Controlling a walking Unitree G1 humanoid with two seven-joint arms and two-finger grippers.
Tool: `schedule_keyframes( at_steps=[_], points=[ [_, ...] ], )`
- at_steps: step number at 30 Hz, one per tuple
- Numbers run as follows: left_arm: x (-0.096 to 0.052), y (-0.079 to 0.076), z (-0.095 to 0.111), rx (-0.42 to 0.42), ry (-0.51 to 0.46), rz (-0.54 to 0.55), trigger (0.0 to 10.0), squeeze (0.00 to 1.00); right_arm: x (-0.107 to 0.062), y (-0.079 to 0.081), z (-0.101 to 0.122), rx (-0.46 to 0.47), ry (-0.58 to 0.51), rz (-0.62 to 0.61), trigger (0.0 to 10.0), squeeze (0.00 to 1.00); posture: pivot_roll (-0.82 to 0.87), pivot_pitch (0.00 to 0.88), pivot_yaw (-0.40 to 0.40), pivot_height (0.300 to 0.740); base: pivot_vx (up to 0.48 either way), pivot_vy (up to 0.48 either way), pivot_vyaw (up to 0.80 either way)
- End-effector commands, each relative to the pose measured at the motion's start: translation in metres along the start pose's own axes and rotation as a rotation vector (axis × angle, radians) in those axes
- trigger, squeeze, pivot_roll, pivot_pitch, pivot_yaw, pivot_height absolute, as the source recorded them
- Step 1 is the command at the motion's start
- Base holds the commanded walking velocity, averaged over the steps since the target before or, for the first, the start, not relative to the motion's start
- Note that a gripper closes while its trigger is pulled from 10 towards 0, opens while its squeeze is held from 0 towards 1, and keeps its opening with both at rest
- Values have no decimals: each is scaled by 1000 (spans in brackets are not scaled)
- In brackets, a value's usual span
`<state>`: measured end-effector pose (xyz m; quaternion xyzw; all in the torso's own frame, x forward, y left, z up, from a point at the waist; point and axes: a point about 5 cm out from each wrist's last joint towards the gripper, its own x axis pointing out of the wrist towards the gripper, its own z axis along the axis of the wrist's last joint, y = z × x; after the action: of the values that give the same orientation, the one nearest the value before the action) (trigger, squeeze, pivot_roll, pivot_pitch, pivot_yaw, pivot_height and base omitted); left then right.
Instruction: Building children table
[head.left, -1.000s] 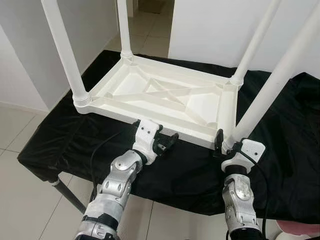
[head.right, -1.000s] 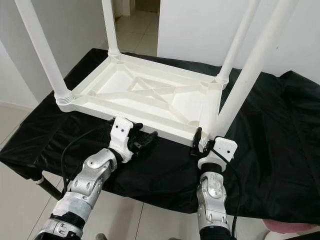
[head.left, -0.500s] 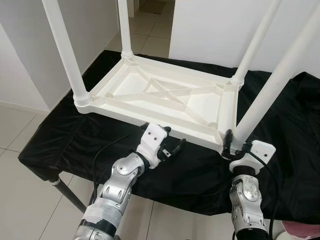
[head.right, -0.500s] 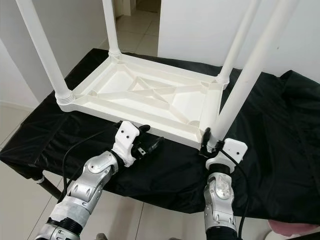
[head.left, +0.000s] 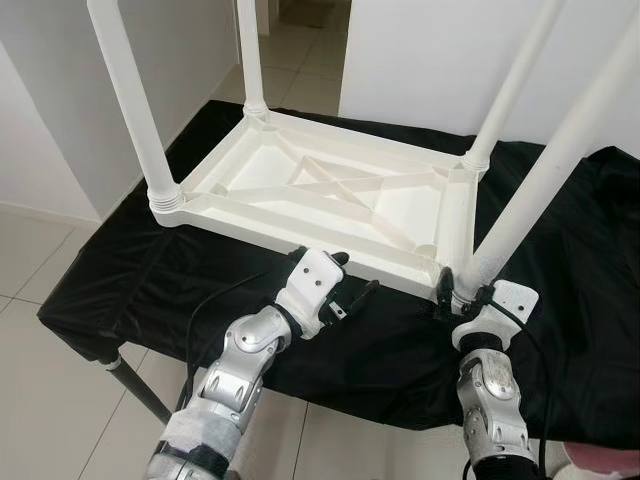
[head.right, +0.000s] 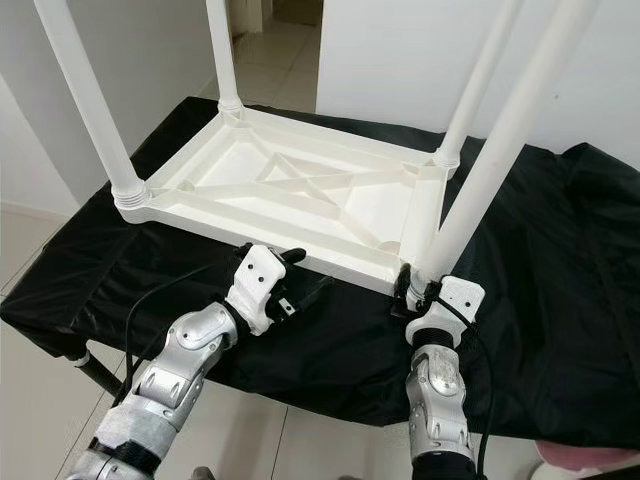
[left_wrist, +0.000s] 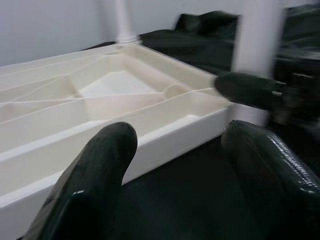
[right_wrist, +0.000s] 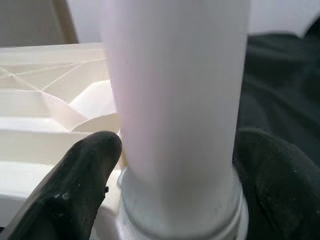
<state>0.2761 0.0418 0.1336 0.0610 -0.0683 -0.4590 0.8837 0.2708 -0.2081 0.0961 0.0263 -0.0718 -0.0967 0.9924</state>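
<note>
White plastic upturned children's table (head.left: 330, 200) lies on black cloth (head.left: 150, 270). My right gripper (head.left: 452, 293) now straddles its near right leg (head.left: 540, 170); left gripper (head.left: 345, 290), spread empty, has moved to the right.

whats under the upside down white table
The white table lies top-down on a black cloth spread over a bench; one dark bench leg shows below the cloth's edge. The bench top itself is covered by the cloth, so its surface cannot be seen.
</note>
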Motion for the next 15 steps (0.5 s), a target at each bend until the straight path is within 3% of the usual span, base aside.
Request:
schedule_keyframes(
  at_steps=[1, 8, 15],
  points=[
    [0, -7, 0, -21, -3, -67, 10000, 0, 1, 0, 0, -21, -13, 18, 10000, 0, -72, 0, -22, 740, 0, 0, 0],
    [-2, -9, 3, -17, 5, -121, 10000, 0, 12, -5, 14, -42, -50, 169, 10000, 0, -71, 0, -20, 740, 0, 0, 0],
    [-5, -17, 4, -13, 37, -192, 10000, 0, 19, -9, 21, -6, -32, 329, 10000, 0, -67, 0, -16, 740, 0, 0, 0]
  ],
)
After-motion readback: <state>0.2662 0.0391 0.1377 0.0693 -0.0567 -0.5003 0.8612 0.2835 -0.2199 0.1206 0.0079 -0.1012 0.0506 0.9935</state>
